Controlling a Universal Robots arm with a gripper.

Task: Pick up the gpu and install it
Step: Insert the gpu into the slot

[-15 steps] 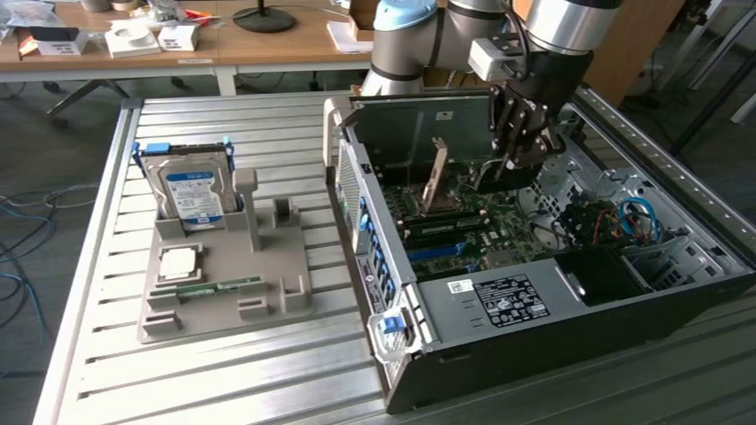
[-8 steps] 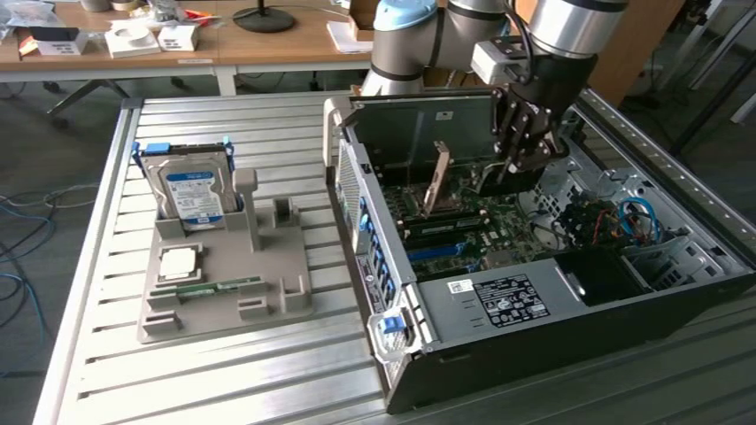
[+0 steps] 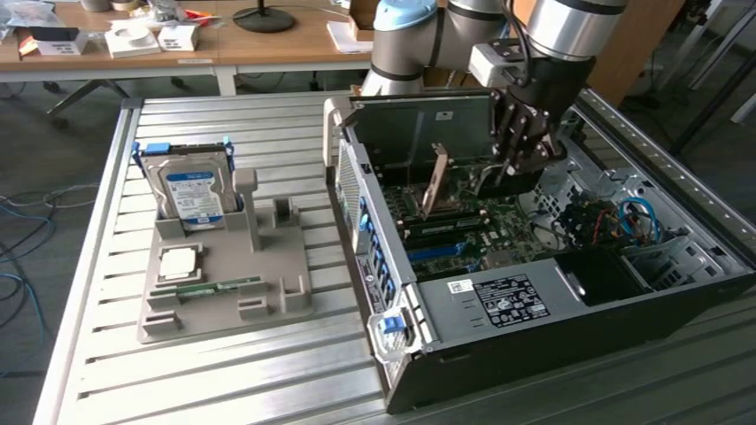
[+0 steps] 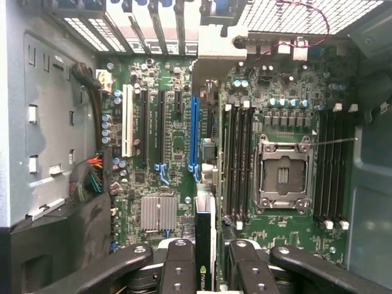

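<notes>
The open case (image 3: 532,363) lies below the gripper (image 3: 520,166), with its green motherboard (image 4: 177,141) just beneath the fingers (image 4: 177,269). These are half closed and clamp the gpu (image 4: 204,242). It is a thin black card seen edge-on, with a pale metal bracket (image 4: 215,52) at its far end, near a blue slot (image 4: 195,135).

Colours in and beside the computer
Black gpu (image 4: 205,245) with a green mark, green board (image 4: 177,180), one blue slot (image 4: 195,135); silver hard drive (image 3: 193,197) with a blue label.
</notes>
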